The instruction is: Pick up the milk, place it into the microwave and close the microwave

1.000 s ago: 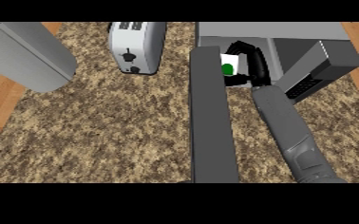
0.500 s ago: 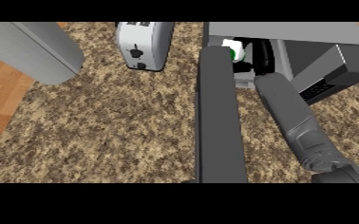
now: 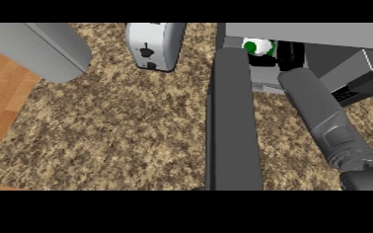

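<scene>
The milk [image 3: 255, 46], a white carton with a green mark, is inside the open microwave [image 3: 291, 29] at the top right, near the cavity's left side. My right hand [image 3: 290, 55] reaches into the cavity just right of the carton, its black fingers curled round it and partly hiding it. The right forearm [image 3: 320, 116] runs up from the lower right corner. The microwave's open door [image 3: 233, 128] shows edge-on as a long dark grey slab down the middle. My left hand does not show.
A silver toaster [image 3: 154, 44] stands at the top centre, left of the microwave. A large grey rounded shape [image 3: 44, 49] fills the top left corner. The speckled counter [image 3: 116, 128] has a wooden edge [image 3: 15, 94] at the left.
My right hand has carried the milk further up the view and deeper into the microwave. The toaster and the door have shifted in the view as the head moved.
</scene>
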`<state>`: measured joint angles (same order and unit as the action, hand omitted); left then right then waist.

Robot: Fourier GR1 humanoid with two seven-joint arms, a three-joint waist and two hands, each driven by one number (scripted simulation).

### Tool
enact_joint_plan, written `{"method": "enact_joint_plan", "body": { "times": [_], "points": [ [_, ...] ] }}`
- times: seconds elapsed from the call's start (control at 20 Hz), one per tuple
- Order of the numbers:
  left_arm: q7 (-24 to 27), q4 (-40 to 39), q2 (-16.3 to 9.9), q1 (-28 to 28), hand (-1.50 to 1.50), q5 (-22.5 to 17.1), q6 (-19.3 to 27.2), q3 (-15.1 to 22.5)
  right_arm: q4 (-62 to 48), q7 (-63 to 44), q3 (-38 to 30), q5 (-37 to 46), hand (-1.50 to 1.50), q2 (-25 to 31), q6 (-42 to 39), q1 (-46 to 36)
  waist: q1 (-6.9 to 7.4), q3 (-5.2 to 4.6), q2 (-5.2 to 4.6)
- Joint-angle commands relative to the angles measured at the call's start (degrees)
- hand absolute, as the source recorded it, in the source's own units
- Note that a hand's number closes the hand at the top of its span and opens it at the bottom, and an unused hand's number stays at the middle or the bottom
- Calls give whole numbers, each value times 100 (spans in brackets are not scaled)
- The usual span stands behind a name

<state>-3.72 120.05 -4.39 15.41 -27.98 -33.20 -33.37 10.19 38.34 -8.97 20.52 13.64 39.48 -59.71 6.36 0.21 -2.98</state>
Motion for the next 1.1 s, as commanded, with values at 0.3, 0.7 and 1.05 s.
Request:
{"method": "enact_joint_plan", "body": {
  "times": [0.3,0.7,1.05],
  "points": [
    [47,-140,-31,-160,-150,167,-4,57,-973,-1136,140,392,-150,630,1479,233,144,-20,-145],
    [113,-344,-111,-379,-150,504,-17,150,-533,-478,256,466,-150,373,783,-4,198,28,-126],
    [135,-488,-196,-516,-150,632,-320,479,-468,-199,176,372,-150,60,257,-180,186,18,-89]
  ]
}}
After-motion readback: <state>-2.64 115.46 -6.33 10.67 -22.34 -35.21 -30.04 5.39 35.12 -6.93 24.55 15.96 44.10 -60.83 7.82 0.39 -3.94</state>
